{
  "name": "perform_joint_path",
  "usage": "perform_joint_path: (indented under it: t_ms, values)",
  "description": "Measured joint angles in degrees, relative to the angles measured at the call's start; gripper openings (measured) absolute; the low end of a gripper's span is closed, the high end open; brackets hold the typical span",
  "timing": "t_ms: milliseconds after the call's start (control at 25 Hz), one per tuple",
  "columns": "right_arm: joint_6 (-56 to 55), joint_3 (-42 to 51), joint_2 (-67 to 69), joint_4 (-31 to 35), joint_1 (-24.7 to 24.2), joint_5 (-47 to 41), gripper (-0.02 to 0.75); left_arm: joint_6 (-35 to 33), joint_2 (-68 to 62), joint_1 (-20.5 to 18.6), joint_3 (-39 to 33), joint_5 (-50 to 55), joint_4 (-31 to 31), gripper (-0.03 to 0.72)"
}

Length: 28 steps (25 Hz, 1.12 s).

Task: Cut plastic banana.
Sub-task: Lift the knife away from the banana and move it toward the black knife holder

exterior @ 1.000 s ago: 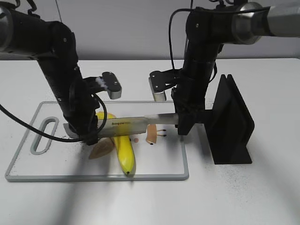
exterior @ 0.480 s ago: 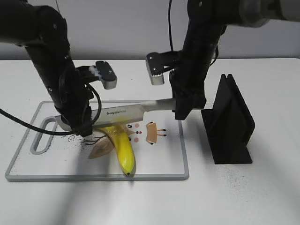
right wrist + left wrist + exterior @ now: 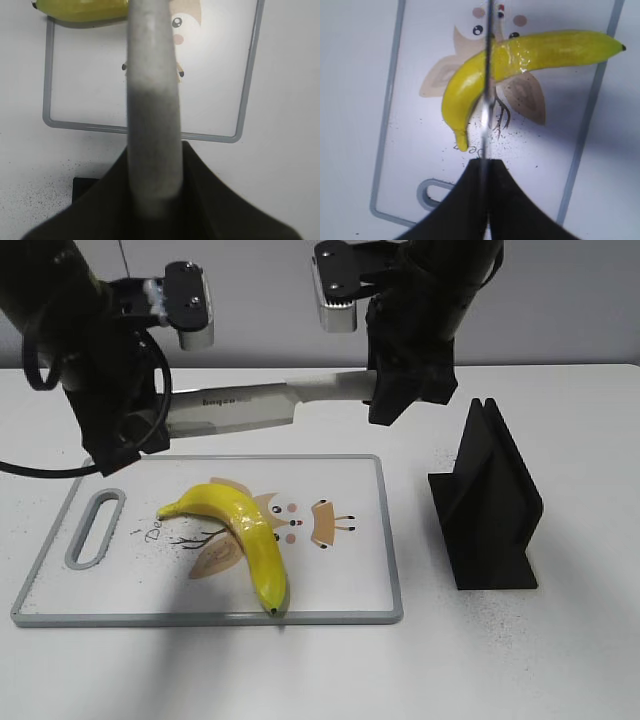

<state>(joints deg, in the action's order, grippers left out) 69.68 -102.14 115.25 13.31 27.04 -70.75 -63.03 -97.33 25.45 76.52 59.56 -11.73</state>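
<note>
A yellow plastic banana (image 3: 245,530) lies in one piece on the white cutting board (image 3: 100,585), its tip towards the front edge. A knife (image 3: 250,400) with a silver blade hangs level above the board, clear of the banana. My left gripper (image 3: 160,428) is shut on the blade's tip end. My right gripper (image 3: 385,390) is shut on the handle end. In the left wrist view the blade (image 3: 487,75) runs edge-on over the banana (image 3: 530,52) from the shut jaws (image 3: 486,172). In the right wrist view the handle (image 3: 150,100) sits in the jaws (image 3: 155,200).
A black knife stand (image 3: 490,510) stands on the table right of the board, and shows in the right wrist view (image 3: 80,185). The board has a grey rim (image 3: 150,129) and a handle slot (image 3: 92,530) at its left end.
Both arms have lifted the knife from down on the banana to well above the board. The banana stays on the board, its stem still pointing left.
</note>
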Motion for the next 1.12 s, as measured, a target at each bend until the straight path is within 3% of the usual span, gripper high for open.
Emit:
perform_joint_path:
  t_ms: [400, 480, 560, 680, 760, 880, 1120]
  values:
    - [-0.1, -0.1, -2.0, 0.2, 0.0, 0.0, 0.171, -1.7, 3.1, 0.0, 0.0, -0.4, 0.1, 0.003]
    - [-0.2, -0.1, -2.1, 0.2, 0.0, 0.0, 0.169, -1.8, 3.1, 0.0, 0.0, -0.5, 0.0, 0.034]
    - [-0.5, -0.1, -2.1, 0.2, 0.0, -0.1, 0.166, -1.8, 3.1, 0.0, 0.0, -0.7, -0.4, 0.131]
    - [-1.1, -0.1, -2.3, 0.1, 0.0, -0.1, 0.163, -1.7, 3.1, 0.0, 0.0, -0.7, -2.0, 0.441]
    - [-1.5, -0.1, -2.3, 0.1, -0.1, 0.1, 0.162, -0.2, 3.1, 0.0, 0.0, -1.0, -3.3, 0.601]
    - [-2.2, -0.1, -2.3, 0.0, -0.1, 0.1, 0.162, 2.9, 3.1, 0.0, 0.0, -2.4, -3.9, 0.664]
    - [-5.2, -0.1, -2.3, -0.2, -0.1, 0.2, 0.162, 11.2, 3.1, 0.0, 1.2, -3.3, -0.7, 0.679]
